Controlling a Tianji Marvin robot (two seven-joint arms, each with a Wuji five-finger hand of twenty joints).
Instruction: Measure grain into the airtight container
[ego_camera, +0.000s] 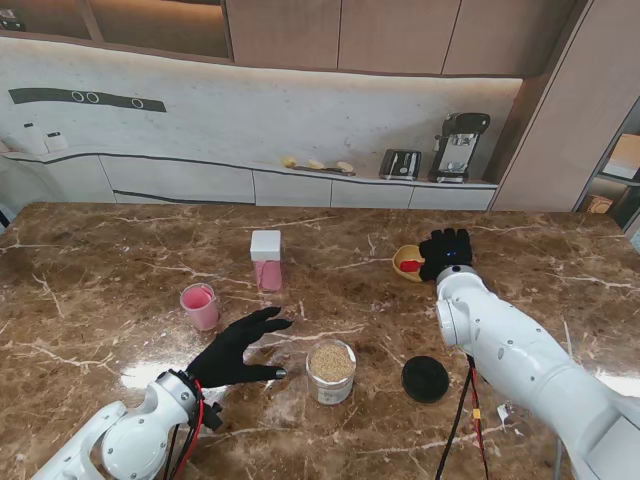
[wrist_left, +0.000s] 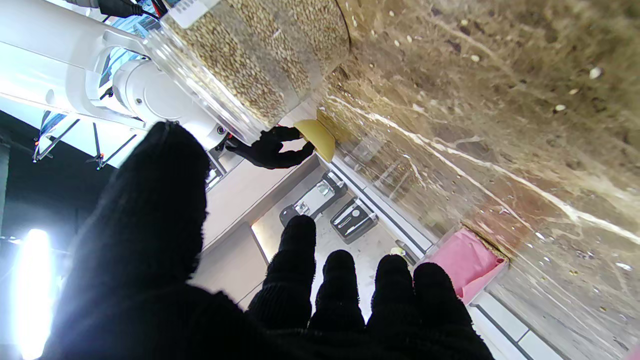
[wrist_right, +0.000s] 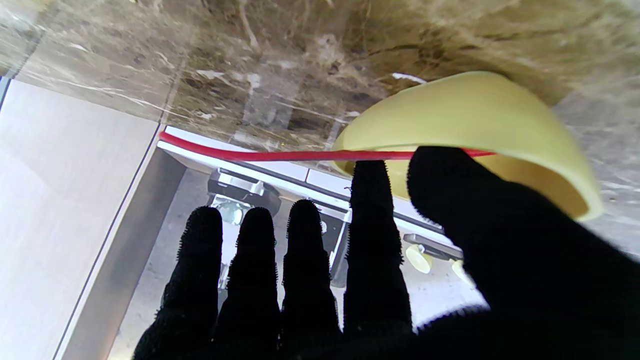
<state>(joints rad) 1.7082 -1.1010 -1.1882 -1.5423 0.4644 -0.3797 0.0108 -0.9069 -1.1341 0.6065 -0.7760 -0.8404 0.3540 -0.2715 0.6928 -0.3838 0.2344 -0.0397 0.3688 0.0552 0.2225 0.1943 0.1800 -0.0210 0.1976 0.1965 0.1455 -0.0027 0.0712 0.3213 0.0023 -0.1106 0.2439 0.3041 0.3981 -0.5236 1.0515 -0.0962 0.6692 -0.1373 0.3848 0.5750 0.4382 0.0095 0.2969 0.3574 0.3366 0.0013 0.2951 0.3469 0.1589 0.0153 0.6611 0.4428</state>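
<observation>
A clear jar (ego_camera: 331, 372) full of grain stands uncovered near me, also seen close in the left wrist view (wrist_left: 260, 55). Its black lid (ego_camera: 425, 379) lies flat to its right. My left hand (ego_camera: 238, 350) hovers just left of the jar, fingers spread, thumb near the glass, holding nothing (wrist_left: 150, 250). Farther off, a yellow bowl (ego_camera: 406, 263) holds a red-handled scoop (wrist_right: 280, 155). My right hand (ego_camera: 446, 252) hovers at the bowl (wrist_right: 475, 115), thumb and forefinger at the red handle. They do not pinch it.
A tall container (ego_camera: 266, 259) with a white lid and pink contents stands mid-table. A pink cup (ego_camera: 199, 306) sits left of it, near my left hand. Loose grains speckle the marble (wrist_left: 500, 75). A counter with appliances (ego_camera: 458, 146) runs behind the table.
</observation>
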